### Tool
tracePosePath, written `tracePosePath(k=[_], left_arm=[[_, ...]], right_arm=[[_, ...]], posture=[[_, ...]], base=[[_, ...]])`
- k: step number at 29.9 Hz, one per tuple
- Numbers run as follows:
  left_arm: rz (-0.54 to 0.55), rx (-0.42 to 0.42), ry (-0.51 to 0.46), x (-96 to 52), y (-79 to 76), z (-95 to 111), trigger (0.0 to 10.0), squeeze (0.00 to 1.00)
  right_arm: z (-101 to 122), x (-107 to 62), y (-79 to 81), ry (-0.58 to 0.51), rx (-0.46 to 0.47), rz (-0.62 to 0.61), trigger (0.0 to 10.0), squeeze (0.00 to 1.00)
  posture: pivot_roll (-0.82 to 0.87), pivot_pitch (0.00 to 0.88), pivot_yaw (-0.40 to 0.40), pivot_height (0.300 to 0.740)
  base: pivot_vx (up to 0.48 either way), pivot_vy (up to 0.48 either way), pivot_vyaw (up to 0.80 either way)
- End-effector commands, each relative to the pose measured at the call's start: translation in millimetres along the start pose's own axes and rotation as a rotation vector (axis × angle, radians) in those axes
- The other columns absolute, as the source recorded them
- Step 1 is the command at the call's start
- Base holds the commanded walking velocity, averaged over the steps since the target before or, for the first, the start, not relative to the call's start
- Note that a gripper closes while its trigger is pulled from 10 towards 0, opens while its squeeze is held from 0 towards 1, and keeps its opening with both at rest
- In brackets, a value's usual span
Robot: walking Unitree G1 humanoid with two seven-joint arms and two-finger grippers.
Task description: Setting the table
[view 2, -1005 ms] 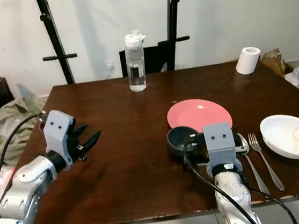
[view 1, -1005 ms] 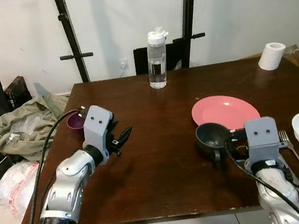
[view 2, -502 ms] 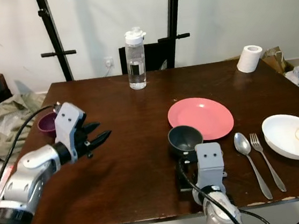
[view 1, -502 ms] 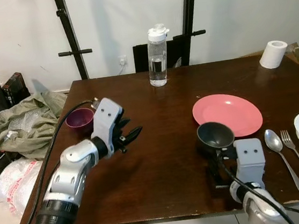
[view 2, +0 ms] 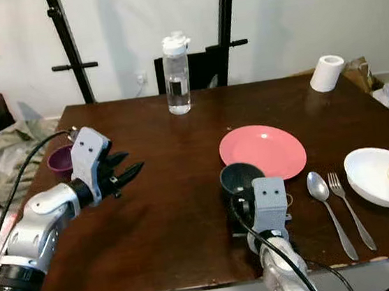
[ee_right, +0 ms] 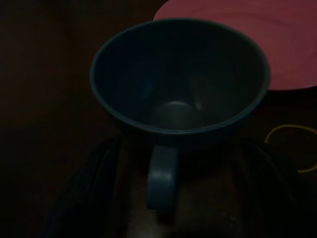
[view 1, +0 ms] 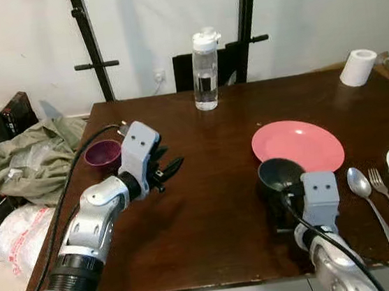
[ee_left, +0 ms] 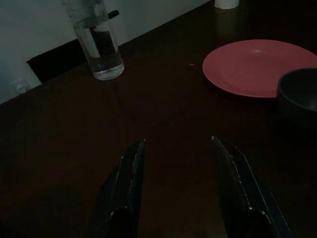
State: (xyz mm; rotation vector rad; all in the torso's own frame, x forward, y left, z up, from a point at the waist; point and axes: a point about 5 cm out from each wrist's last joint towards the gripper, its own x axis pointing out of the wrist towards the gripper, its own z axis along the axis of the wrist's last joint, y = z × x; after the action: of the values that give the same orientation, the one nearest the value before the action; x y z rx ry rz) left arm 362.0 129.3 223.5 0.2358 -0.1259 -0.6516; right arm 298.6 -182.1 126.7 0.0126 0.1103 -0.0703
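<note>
Right end effector (ee_right: 173,208) released, fingers either side of dark mug (ee_right: 178,79) handle, mug beside pink plate (view 1: 297,146). Left end effector (view 1: 168,172) released above bench (view 1: 208,207).

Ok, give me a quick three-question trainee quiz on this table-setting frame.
1. True or false: the dark mug stands on the pink plate.
2. Which lies nearer the white bowl: A the spoon, B the fork?
3. Fill in: the left hand hovers over the table with its fingers ____.

Key: 1 false, it stands on the table beside the plate, in front of the right hand; 2 B; 3 open.
</note>
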Motion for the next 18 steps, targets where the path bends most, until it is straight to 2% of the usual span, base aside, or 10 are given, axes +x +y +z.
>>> tracePosePath(k=[1,2,3,5,18], left_arm=[[0.014,-0.014,0.017,-4.0,0.2,-7.8,10.0,0.0],[0.015,-0.015,0.018,-4.5,0.0,-8.5,10.0,0.0],[0.015,-0.015,0.018,-4.5,0.0,-8.5,10.0,0.0],[0.019,-0.017,0.021,-5.3,-0.6,-10.3,10.0,0.0],[0.029,-0.025,0.023,-5.3,-2.8,-13.3,10.0,0.0]], right_arm=[[-4.7,1.2,-0.6,0.011,0.001,-0.004,3.6,0.0],[-4.6,1.8,-0.6,0.011,0.0,-0.004,2.9,0.0],[-4.6,1.8,-0.6,0.011,0.0,-0.004,2.9,0.0],[-5.4,3.5,-1.4,0.011,-0.002,-0.007,0.0,0.0],[-6.0,7.5,-7.8,-0.007,0.0,-0.036,0.0,0.0]], posture=[[0.07,0.1,0.1,0.74],[0.07,0.1,0.1,0.74],[0.07,0.1,0.1,0.74],[0.07,0.097,0.097,0.74],[0.06,0.089,0.096,0.74]], base=[[0.0,0.0,0.0],[0.0,0.0,0.0],[0.0,0.0,0.0],[0.0,0.0,0.0],[0.0,0.0,0.0]])
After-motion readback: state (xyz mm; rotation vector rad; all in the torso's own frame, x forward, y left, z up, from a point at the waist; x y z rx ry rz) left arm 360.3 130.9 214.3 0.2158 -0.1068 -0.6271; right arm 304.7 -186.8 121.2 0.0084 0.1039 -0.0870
